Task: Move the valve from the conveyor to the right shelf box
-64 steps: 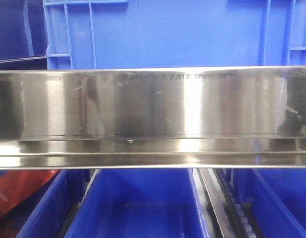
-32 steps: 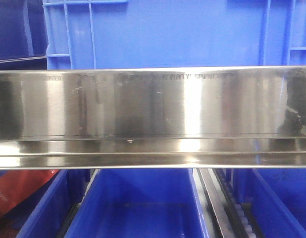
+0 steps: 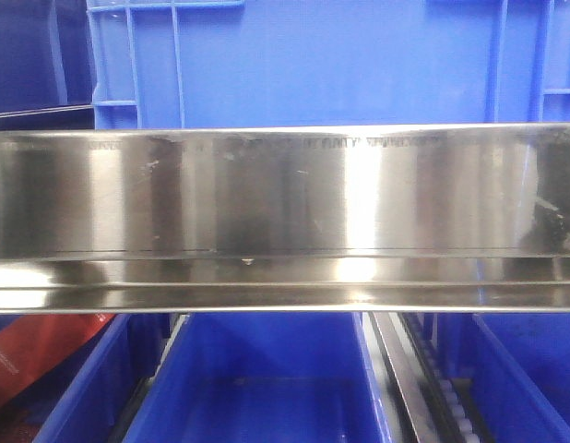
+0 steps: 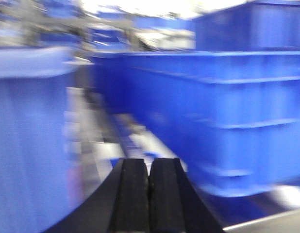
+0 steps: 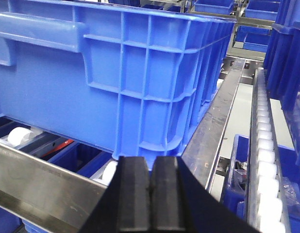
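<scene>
Facing blue crate (image 5: 116, 77), both end effectors (image 4: 149, 194) (image 5: 150, 194) closed, empty.

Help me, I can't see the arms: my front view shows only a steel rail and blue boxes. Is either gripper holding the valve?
Observer: No. The right gripper is shut with nothing between its pads.
Operator: And the left?
Observer: The left gripper is shut and empty too; its view is blurred.
Operator: What faces the right one?
Observer: A big blue box, close ahead, above a steel rail. No valve in view.
</scene>
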### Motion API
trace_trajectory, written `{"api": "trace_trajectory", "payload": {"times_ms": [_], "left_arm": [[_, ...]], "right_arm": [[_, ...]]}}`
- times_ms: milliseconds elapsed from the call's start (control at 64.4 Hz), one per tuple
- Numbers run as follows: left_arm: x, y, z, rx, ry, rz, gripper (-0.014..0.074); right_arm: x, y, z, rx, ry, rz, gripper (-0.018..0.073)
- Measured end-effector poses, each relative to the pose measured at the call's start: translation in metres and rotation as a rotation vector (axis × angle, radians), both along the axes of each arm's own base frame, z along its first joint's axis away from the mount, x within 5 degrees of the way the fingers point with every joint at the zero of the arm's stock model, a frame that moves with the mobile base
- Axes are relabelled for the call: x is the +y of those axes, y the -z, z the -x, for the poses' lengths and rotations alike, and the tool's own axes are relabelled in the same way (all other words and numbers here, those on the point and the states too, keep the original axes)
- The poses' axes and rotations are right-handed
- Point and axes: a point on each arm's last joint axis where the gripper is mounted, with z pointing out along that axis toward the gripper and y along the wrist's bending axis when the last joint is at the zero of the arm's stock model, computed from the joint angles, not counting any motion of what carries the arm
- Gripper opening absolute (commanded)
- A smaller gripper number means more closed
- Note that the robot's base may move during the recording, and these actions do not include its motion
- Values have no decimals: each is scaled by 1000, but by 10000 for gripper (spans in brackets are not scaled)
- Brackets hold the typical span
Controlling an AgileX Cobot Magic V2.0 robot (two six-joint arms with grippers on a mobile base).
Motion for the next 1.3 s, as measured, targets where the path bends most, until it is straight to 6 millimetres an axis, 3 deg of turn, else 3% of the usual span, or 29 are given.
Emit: {"api": "trace_trajectory", "payload": {"times_ms": [155, 357, 1303], "left_arm": [[12, 30, 13, -42, -164, 28, -111], [17, 59, 10, -17, -258, 27, -111], [18, 59, 10, -38, -269, 33, -111]], "right_arm": [[0, 0, 0, 0, 0, 0, -163], [0, 0, 0, -1, 0, 0, -163], [0, 0, 0, -1, 0, 0, -163]]}}
